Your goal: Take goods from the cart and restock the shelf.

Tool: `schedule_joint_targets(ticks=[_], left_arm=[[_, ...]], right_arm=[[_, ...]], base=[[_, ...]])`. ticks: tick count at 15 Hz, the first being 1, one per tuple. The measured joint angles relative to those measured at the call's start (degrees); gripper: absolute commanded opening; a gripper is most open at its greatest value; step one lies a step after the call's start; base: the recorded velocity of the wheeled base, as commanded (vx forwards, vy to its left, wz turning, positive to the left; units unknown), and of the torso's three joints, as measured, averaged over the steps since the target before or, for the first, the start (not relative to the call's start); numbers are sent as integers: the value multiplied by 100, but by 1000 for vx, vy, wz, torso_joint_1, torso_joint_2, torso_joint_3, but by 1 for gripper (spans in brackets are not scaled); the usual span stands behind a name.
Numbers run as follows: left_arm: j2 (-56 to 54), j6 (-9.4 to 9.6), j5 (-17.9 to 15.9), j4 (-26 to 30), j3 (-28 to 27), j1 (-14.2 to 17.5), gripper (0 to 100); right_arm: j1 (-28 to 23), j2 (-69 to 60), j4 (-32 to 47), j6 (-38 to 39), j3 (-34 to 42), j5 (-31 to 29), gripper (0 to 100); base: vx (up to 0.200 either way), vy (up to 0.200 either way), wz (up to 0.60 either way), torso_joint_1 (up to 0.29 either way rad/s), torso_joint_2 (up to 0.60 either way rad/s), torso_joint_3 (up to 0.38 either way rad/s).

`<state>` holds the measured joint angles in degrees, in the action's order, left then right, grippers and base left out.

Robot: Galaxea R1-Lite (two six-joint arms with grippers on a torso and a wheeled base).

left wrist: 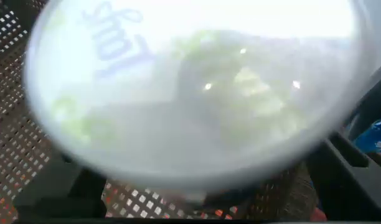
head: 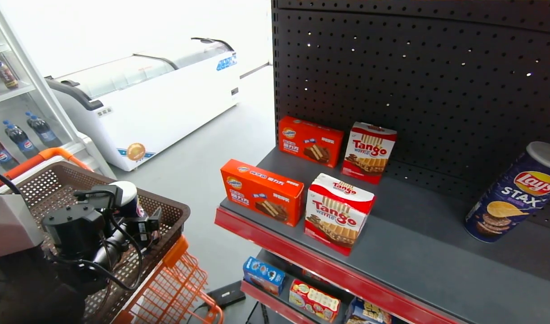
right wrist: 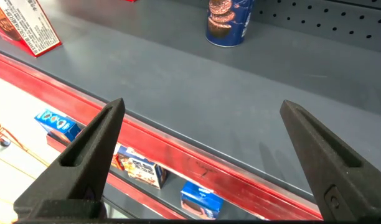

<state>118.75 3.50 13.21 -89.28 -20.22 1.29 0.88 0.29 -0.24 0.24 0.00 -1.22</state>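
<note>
Left wrist view puts your left claw [left wrist: 197, 184] right at the white plastic lid of the dark-blue cylindrical chip can [left wrist: 197, 93]. Both are down inside the brown perforated plastic basket [head: 179, 211] of the orange wire cart [head: 167, 288]. Whether the claw has clamped on the can cannot be told.

The pick looks like the step in hand. Get a square hold on the can's body below the lid, since a smooth round tube will likely roll or slip if caught off-centre. Then lift straight up until it clears the basket rim before you swing across.

Your right claw [right wrist: 202, 106] hangs with its jaws wide apart and nothing in them, above the grey metal shelf [head: 418, 265] with the red front lip. Aim for the bare stretch near the similar upright chip can [head: 513, 193] on that shelf. Keep well apart from the orange cardboard boxes [head: 261, 191] and the red-and-white wafer boxes [head: 337, 213].

Black pegboard [head: 436, 67] backs the shelf. Across the grey floor [head: 221, 148] stand a white chest freezer [head: 167, 103] and a glass-fronted drinks fridge [head: 9, 96].
</note>
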Motion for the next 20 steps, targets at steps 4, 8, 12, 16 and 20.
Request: schedule_joint_targets(ticks=[4,8,12,16,20], left_arm=[[422,-6,30,-38,-394,16,0],[589,-20,24,-41,-791,18,0],[589,-5,30,-41,-979,-94,0],[-83,16,13,986,-1312,-129,0],[-1538,2,-407,3260,-1936,-250,0]], right_arm=[[-4,0,0,2,0,0,100],[-2,0,0,0,0,-1,100],[0,0,0,2,0,0,100],[-4,0,0,2,0,-1,100],[-4,0,0,2,0,-1,100]], base=[[0,0,0,0,0,0],[0,0,0,0,0,0],[0,0,0,0,0,0],[0,0,0,0,0,0],[0,0,0,0,0,0]])
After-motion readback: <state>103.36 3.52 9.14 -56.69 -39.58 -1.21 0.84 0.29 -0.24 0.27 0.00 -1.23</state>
